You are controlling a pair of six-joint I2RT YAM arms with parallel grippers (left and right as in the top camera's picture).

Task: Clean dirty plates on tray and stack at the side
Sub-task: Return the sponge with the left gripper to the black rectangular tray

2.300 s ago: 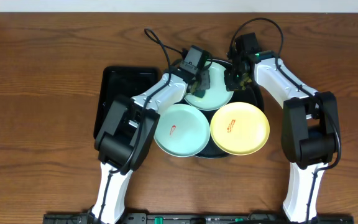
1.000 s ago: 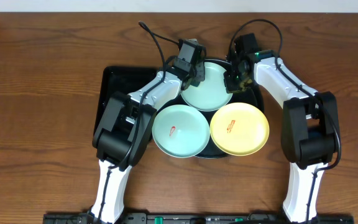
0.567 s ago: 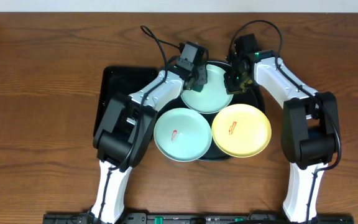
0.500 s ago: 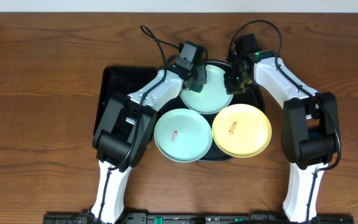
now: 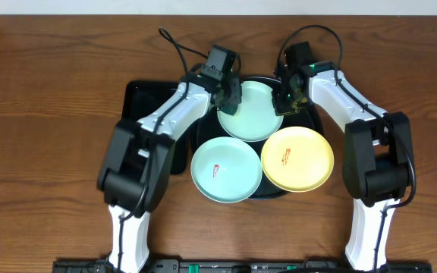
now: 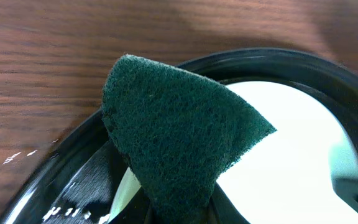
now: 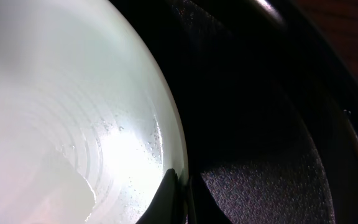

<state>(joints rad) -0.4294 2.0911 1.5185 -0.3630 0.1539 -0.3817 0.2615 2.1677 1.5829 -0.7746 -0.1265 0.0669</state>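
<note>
A green pad (image 6: 179, 130) is clamped in the left pincer (image 5: 230, 91). The mint plate (image 5: 250, 114) lies just beneath it on the tray (image 5: 315, 115), its right rim pinched by the right pincer (image 5: 287, 98). The plate seems wiped clean; lifting it aside is called for next.

A brown wooden table (image 5: 51, 91), its grain running left to right, fills the overhead view. Two things lie directly on it. A round black tray (image 5: 312, 119) with a glossy raised rim sits a little right of centre in the upper half of the frame. A rectangular black tray (image 5: 136, 98) lies to its left, and their near edges touch or nearly touch. The wood around them is bare.
</note>
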